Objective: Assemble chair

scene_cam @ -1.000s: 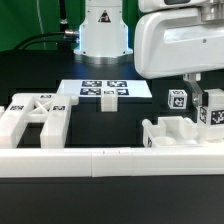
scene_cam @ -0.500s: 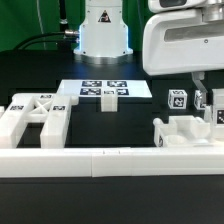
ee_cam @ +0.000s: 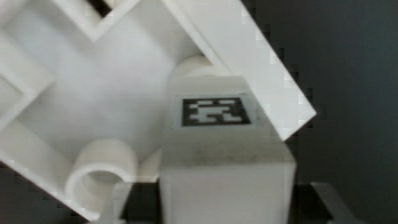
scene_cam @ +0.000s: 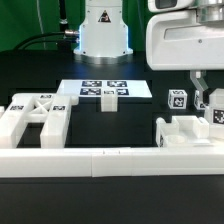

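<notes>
At the exterior view's right, just behind the border rail (scene_cam: 100,160), the gripper (scene_cam: 206,100) hangs low over the right chair part (scene_cam: 185,132). This part is a chunky white panel with raised walls, lying on the black table (scene_cam: 130,118). The gripper's fingers (scene_cam: 197,88) reach down at the part's far right corner, where an upright tagged post (scene_cam: 215,113) rises.

The wrist view shows that post (ee_cam: 217,112) close up, its square tag facing the camera. The panel's slanted ribs (ee_cam: 71,90) lie beside it. The post runs between two dark strips of the fingers, so the jaws stand narrow, pressed against its sides and holding it.

A small tagged block (scene_cam: 177,99) stands just left of the fingers and a little farther back, not touching them.

At the exterior view's left, the left chair part (scene_cam: 35,115), a flat frame with crossed braces, lies on the table close behind the rail. It is well apart from the right one.

Farther back at centre, the marker board (scene_cam: 103,88) lies flat in front of the robot base (scene_cam: 103,25). A small tagged block (scene_cam: 108,103) stands at the board's near edge.
</notes>
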Action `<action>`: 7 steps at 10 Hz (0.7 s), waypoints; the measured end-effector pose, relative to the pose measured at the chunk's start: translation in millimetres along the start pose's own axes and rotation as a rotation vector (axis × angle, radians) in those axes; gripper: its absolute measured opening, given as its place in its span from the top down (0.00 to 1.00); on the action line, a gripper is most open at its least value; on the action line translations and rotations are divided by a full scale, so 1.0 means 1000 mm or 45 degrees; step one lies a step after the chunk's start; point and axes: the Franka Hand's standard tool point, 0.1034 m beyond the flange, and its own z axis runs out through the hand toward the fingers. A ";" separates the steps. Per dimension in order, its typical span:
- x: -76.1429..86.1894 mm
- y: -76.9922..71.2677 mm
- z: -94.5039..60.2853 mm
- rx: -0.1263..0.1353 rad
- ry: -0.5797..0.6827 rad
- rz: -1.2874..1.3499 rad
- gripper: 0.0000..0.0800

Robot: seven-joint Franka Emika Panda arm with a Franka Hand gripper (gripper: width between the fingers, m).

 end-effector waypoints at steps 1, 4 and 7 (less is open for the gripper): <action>0.000 0.000 0.000 -0.014 0.006 0.111 0.64; -0.001 0.000 0.001 -0.044 0.012 0.422 0.64; 0.000 0.001 0.001 -0.038 0.009 0.562 0.64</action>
